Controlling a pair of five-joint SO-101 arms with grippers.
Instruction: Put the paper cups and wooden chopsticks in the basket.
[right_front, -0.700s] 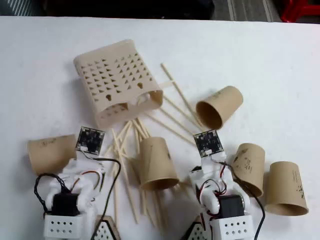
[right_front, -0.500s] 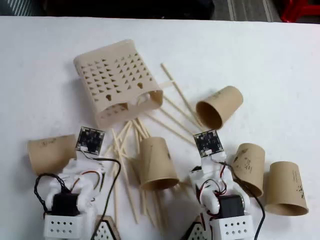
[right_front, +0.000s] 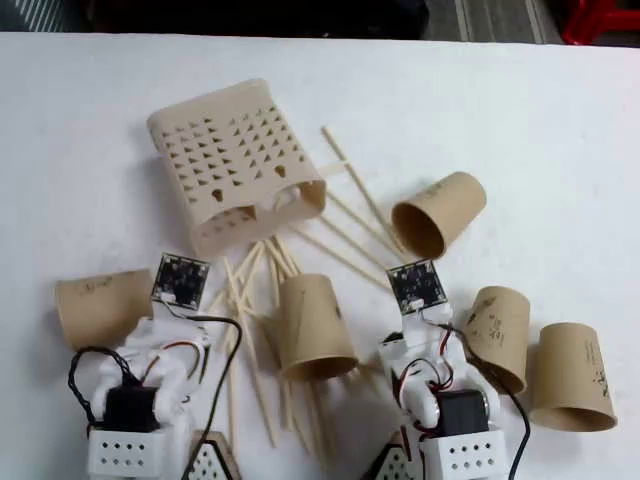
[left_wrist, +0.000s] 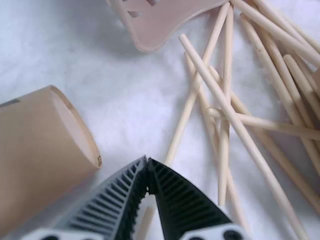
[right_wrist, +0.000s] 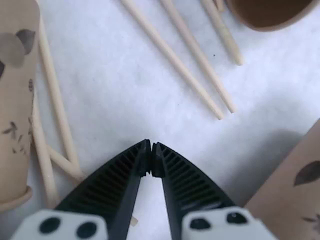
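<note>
Basket (right_front: 235, 165) lying sideways on the bench (right_front: 540, 110), chopsticks (right_front: 262, 285) partly hidden inside its mouth, left fingers (left_wrist: 120, 197) and right fingers (right_wrist: 117, 187) clenched empty near it, paper cup (left_wrist: 35, 150) cut off.

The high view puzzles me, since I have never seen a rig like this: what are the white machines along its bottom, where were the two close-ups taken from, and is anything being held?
The white machines are two small robot arms, the left arm and the right arm. The high view comes from a fixed camera looking down. Each close-up comes from a camera on one arm's wrist and shows that arm's own pincer: the left gripper and the right gripper. Both are shut and hold nothing. On the white table lie a basket tipped on its side, five paper cups and scattered wooden chopsticks.
</note>
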